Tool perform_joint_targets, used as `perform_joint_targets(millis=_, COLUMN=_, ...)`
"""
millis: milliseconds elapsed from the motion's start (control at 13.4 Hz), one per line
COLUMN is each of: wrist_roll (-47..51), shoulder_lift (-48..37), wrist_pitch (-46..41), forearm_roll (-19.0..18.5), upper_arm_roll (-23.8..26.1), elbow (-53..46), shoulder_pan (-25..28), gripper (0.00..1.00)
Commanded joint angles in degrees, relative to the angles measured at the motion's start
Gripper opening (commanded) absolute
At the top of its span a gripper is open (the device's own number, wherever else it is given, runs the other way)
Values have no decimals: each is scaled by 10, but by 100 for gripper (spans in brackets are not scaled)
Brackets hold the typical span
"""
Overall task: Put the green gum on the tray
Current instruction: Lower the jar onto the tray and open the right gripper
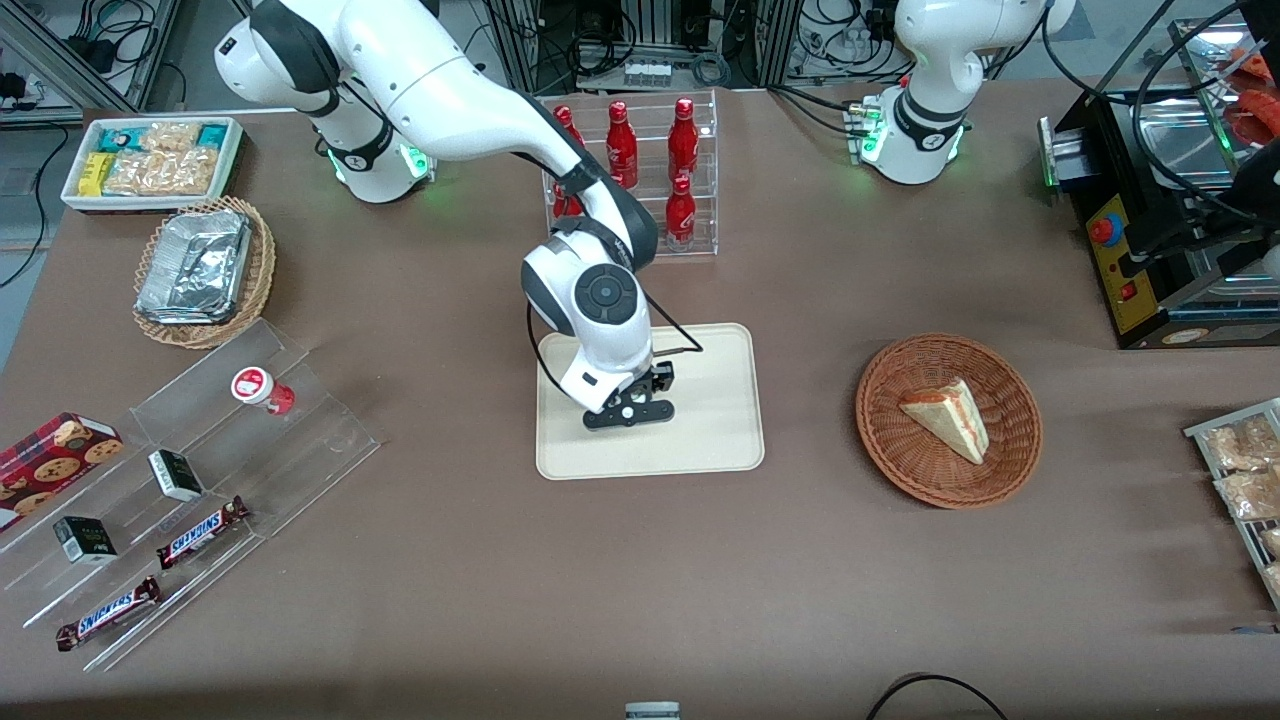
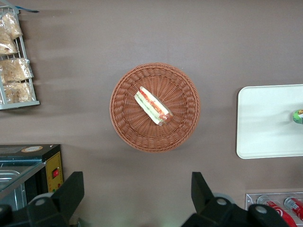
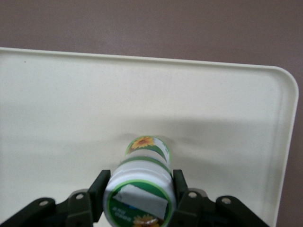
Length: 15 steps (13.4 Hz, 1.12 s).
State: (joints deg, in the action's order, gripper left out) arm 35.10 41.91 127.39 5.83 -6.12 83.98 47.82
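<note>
**Green gum gripped over the tray**

Nearest the front camera, two Snickers bars (image 1: 108, 612) are lying on a clear stepped stand (image 1: 300, 440) toward the working arm's end of the brown tabletop (image 1: 480, 600); farther in, the pincer (image 3: 138, 195) is hanging over the tray (image 1: 720, 440), its two black fingers (image 3: 100, 189) pressing on either side of the green gum (image 3: 141, 189); the bottle's base is sitting just above the tray's cream surface or touching it, which one cannot be told.
</note>
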Motion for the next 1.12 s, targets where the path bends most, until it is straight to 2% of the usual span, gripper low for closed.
perform_joint_targets(millis=0, wrist_roll=8, shoulder_lift=29, wrist_pitch=9, forearm_roll=16, upper_arm_roll=-6, elbow=-29, shoulder_pan=12, gripper=0)
perform_joint_targets(millis=299, wrist_roll=8, shoulder_lift=38, wrist_pitch=9, forearm_roll=16, upper_arm_roll=-6, elbow=-29, shoulder_pan=15, gripper=0)
perform_joint_targets(millis=374, wrist_roll=4, shoulder_lift=38, wrist_pitch=9, forearm_roll=16, upper_arm_roll=-6, elbow=-29, shoulder_pan=15, gripper=21)
perform_joint_targets(millis=449, wrist_roll=5, shoulder_lift=39, wrist_pitch=9, forearm_roll=16, upper_arm_roll=-6, elbow=-29, shoulder_pan=14, gripper=77)
perform_joint_targets(millis=524, wrist_roll=4, shoulder_lift=39, wrist_pitch=10, forearm_roll=16, upper_arm_roll=-6, elbow=-28, shoulder_pan=15, gripper=100)
perform_joint_targets(millis=1048, wrist_roll=-23, shoulder_lift=34, wrist_pitch=9, forearm_roll=10, upper_arm_roll=-7, elbow=-25, shoulder_pan=14, gripper=100)
